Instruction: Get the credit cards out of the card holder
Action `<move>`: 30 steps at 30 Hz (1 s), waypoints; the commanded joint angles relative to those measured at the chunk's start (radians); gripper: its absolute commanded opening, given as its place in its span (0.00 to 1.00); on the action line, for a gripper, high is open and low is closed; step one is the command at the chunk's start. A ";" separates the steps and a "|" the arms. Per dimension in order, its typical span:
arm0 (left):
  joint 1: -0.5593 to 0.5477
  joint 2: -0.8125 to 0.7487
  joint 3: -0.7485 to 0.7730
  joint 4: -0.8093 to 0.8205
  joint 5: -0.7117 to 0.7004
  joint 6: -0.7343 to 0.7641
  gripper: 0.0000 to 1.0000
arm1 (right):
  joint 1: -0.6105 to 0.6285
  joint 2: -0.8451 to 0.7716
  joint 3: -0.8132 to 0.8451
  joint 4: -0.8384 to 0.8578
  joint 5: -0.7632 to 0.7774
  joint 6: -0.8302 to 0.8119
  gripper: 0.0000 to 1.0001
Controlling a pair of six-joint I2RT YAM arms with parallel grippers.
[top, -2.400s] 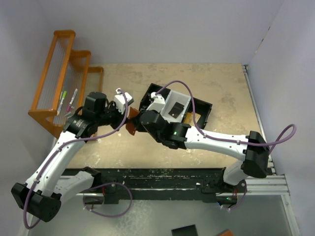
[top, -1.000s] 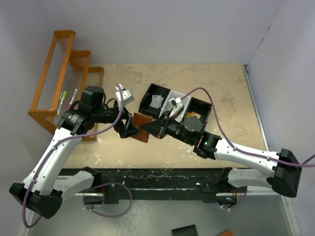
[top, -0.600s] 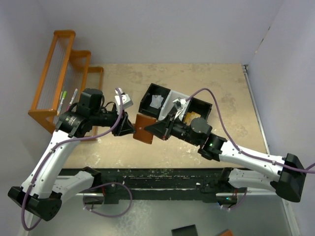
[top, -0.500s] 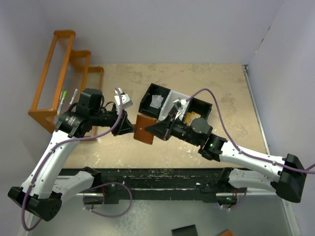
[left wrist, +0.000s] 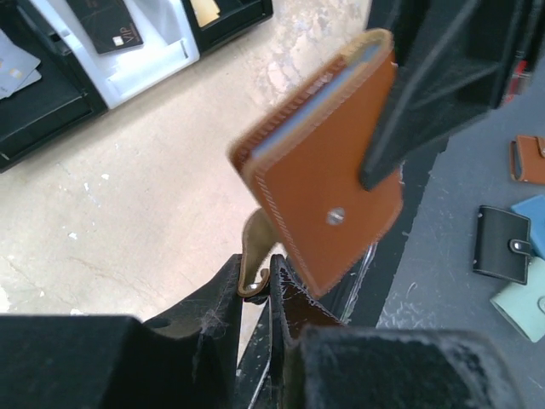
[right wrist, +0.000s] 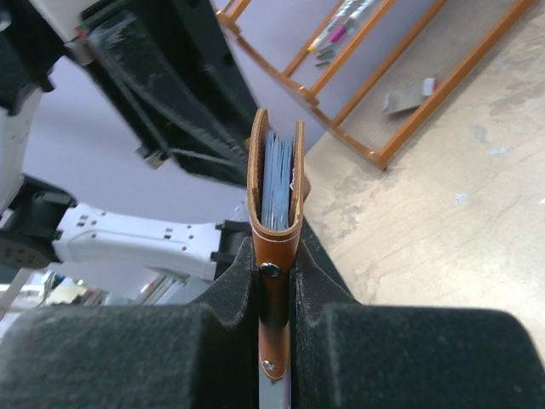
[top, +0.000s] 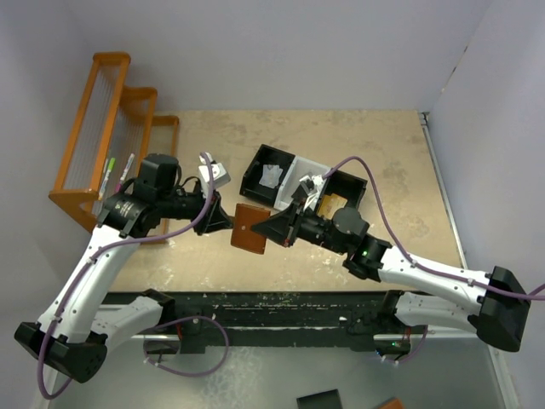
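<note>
While the overhead view gave little detail, it showed one card holder [top: 248,228] lifted off the table between the left gripper [top: 223,218] and right gripper [top: 274,228], close beside one three-compartment tray [top: 249,175]. At the left wrist, the left pincer [left wrist: 255,277] was nipped together on the limp snap tab [left wrist: 252,247]; two cards lay in the tray, one black card [left wrist: 106,25] and one gold card [left wrist: 204,10] (a pale piece beside them I couldn't identify). At the right wrist, the right pincer [right wrist: 274,273] was clamped on the holder's spine, mouth outward, with the blue-grey lining [right wrist: 277,179] edge-on, so any cards inside were uncountable. The leather probably flexes. The cards are likely stiff, light and slick, best pinched by an exposed edge.
</note>
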 commanded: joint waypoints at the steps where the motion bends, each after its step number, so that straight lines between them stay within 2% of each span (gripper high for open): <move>1: 0.011 -0.003 -0.021 0.062 -0.053 0.010 0.00 | 0.008 -0.028 -0.007 0.174 -0.102 0.019 0.00; 6: 0.023 -0.001 -0.024 0.075 -0.007 -0.009 0.00 | 0.008 -0.034 -0.041 0.224 -0.099 0.032 0.00; 11: 0.022 0.006 0.001 0.069 0.207 -0.028 0.00 | 0.007 0.007 -0.024 0.233 -0.094 0.031 0.01; 13: 0.023 0.010 0.016 0.050 0.272 -0.023 0.00 | 0.008 0.018 -0.013 0.210 -0.072 0.039 0.20; 15: 0.022 0.011 0.038 0.030 0.253 -0.009 0.00 | 0.006 0.006 -0.010 0.148 -0.015 0.039 0.44; 17: 0.022 0.000 0.062 0.027 0.149 0.021 0.00 | -0.003 -0.030 -0.025 0.089 0.054 0.035 0.61; 20: 0.022 -0.026 0.067 0.057 -0.046 0.071 0.00 | -0.023 -0.076 -0.042 0.007 0.109 0.035 0.78; 22: 0.022 -0.023 0.082 0.044 -0.075 0.106 0.00 | -0.027 -0.089 -0.040 -0.054 0.136 0.028 0.80; 25: 0.022 -0.001 0.093 0.001 -0.036 0.140 0.00 | -0.027 -0.088 -0.035 -0.114 0.160 0.013 0.81; 30: 0.022 0.027 0.088 -0.057 0.002 0.177 0.00 | -0.028 -0.067 -0.023 -0.137 0.124 -0.073 0.83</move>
